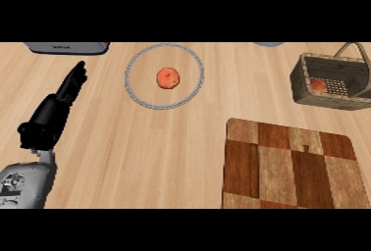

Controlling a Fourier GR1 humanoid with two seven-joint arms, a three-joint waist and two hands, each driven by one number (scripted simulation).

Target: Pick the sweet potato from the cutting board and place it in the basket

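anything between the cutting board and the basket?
No. In the head view only bare wooden counter separates the cutting board from the basket; the sweet potato already sits inside the basket.

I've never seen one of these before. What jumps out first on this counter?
An orange-red food item sits alone on a clear round plate at the back centre. Right of it, a wicker basket already holds something reddish, and a patchwork cutting board lies bare in front. The left hand rests open at left.

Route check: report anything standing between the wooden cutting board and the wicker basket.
Nothing visible does: only bare light wooden counter lies between the checkered brown wooden cutting board and the brown wicker basket. The board is bare; an orange-red lump, apparently the sweet potato, already lies inside the basket.
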